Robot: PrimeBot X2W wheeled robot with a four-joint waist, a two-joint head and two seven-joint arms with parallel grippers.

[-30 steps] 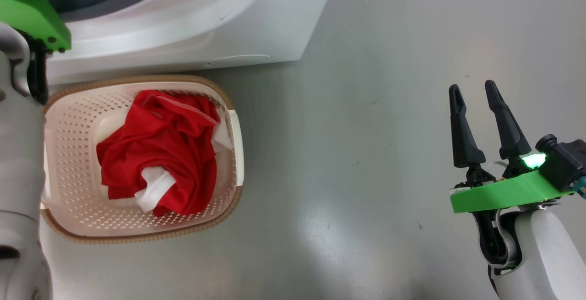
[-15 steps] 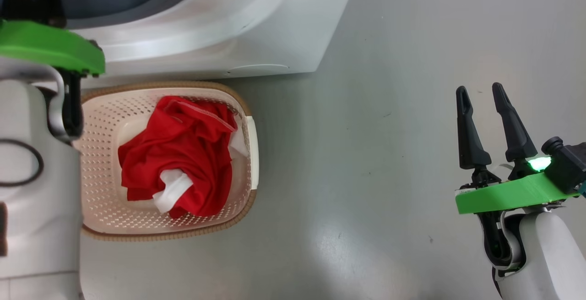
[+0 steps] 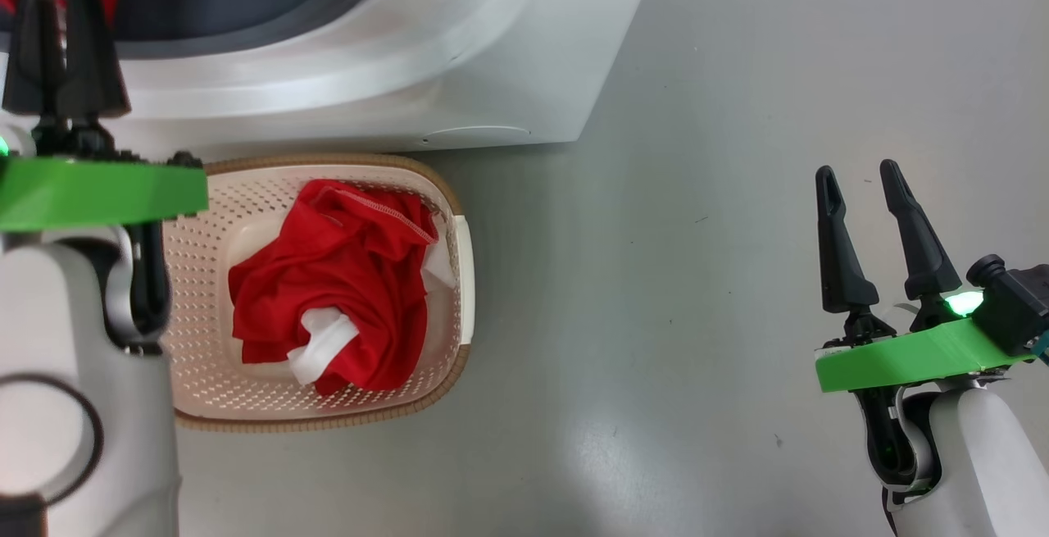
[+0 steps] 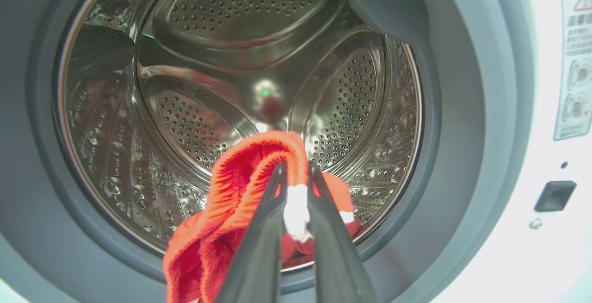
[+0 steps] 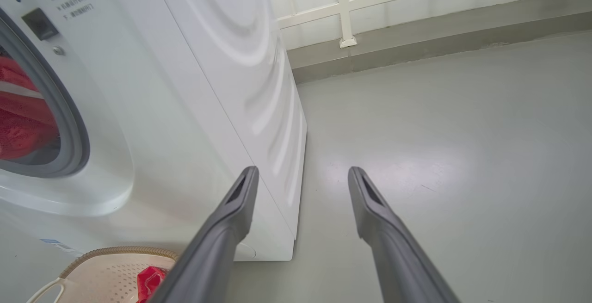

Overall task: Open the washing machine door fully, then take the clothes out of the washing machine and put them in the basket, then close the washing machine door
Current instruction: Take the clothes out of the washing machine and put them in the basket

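Bright diffuse light, glare on floor (image 3: 615, 447), curved wide-angle wrist views

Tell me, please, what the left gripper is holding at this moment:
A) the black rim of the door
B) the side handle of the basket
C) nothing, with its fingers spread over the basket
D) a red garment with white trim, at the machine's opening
D: in the left wrist view, the left gripper is shut on a red garment with a white band pinched between its fingers, at the mouth of the washing machine.
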